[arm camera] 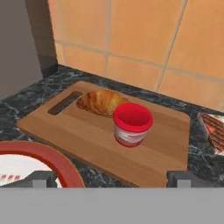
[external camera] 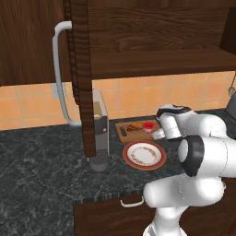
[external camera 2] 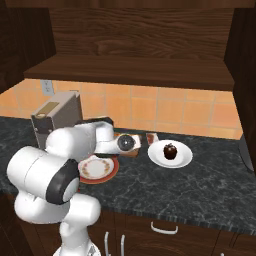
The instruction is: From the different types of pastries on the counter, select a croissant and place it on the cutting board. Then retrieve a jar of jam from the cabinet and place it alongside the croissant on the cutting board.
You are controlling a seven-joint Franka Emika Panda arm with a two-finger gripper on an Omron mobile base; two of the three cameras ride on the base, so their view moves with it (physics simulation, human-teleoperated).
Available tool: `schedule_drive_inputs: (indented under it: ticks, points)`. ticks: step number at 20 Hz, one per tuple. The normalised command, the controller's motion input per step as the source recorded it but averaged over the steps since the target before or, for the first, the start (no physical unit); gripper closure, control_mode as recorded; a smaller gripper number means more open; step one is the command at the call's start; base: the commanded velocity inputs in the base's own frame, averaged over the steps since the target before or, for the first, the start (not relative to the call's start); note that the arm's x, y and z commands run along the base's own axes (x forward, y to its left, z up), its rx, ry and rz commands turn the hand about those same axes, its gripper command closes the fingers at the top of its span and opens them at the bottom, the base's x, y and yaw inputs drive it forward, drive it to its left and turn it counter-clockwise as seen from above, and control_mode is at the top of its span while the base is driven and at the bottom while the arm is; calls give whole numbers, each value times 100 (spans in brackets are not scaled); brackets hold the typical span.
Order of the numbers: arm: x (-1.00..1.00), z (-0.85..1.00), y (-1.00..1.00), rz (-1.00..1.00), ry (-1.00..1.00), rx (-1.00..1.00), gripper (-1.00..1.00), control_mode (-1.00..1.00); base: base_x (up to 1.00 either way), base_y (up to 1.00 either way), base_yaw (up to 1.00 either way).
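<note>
- Flat rectangular mid-brown wooden cutting board [arm camera: 87, 135] with a dark slot at one end: lay on the dark grey-black veined stone desk [external camera: 41, 166], close to the orange tiled wall.
- Small golden-brown crescent croissant [arm camera: 101, 103]: rested on the board, near the slotted end.
- Squat red jar of jam with a whitish band [arm camera: 131, 124]: stood upright on the board, just beside the croissant; the two appeared to touch or nearly so.
- Two-finger tool [arm camera: 111, 178]: fingertips set wide apart at the near edge of the board, holding nothing, clear of the jar.
- Round red-rimmed white plate [external camera: 144, 154]: sat on the desk just in front of the board.
- Small white rectangular tray with a dark reddish-brown piece [arm camera: 214, 133]: lay on the desk beside the board's far end.
- Plain white plate bearing a dark round item [external camera 2: 170, 153]: stood further along the desk.
- Dark brown wood-grain wall cabinet door with a pale grey bar handle [external camera: 60, 73]: stood open.
- Grey coffee machine [external camera 2: 55, 117]: stood on the desk beyond the slotted end.
</note>
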Motion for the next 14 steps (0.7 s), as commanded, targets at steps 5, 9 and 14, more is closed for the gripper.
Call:
schedule_drive_inputs:
  ticks: [5, 9, 14]
  points:
    - [-100, 85, -35, -1, -38, -3, -100, -100, 0, 0, 0]
    - [-95, 98, -37, 0, -35, -3, -100, -100, 0, 0, 0]
    - [-98, 97, -34, -2, -22, 0, -100, -100, 0, 0, 0]
